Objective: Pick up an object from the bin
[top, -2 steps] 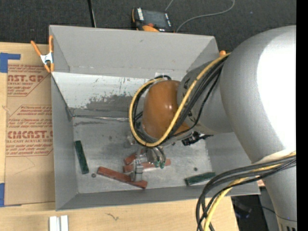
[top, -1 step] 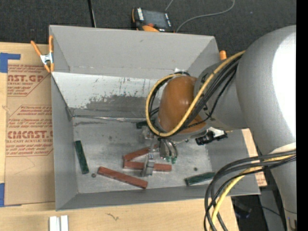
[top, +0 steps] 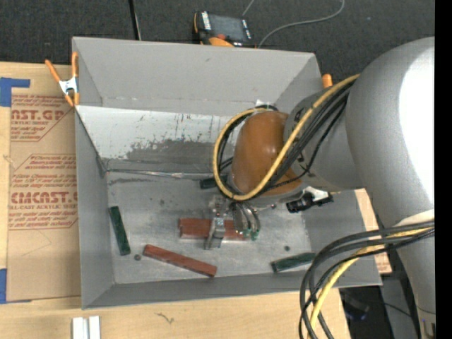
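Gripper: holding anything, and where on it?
Cannot tell. The gripper is down over the right end of the short red-brown block lying flat mid-floor in the bin; whether it grips it isn't visible.

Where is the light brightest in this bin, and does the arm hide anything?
Camera view: the bin's back wall is brightest and its scuffed floor duller; the arm covers the bin's right side, and the gripper overlaps part of the reddish-brown block mid-floor.
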`<state>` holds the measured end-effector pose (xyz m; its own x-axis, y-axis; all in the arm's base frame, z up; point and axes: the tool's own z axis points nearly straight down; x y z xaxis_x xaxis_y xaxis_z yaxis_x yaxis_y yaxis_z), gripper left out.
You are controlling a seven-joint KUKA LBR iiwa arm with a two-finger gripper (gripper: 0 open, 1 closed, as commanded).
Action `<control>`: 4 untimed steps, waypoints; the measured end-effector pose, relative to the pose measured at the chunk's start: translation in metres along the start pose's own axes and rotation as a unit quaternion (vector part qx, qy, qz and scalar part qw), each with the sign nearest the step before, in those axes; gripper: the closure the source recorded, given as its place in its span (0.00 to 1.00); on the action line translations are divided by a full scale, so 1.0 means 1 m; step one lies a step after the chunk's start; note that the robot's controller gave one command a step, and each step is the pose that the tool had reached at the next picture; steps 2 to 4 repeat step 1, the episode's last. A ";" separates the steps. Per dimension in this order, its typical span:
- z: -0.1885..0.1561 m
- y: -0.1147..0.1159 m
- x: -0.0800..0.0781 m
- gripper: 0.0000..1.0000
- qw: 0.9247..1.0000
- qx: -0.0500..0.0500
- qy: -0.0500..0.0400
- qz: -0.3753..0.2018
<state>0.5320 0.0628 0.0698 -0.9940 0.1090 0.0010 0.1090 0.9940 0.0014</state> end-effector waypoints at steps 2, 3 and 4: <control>-0.162 -0.029 0.007 1.00 0.982 0.001 -0.004 -0.189; -0.162 -0.029 0.007 1.00 0.982 0.001 -0.004 -0.189; -0.162 -0.029 0.007 1.00 0.982 0.001 -0.004 -0.189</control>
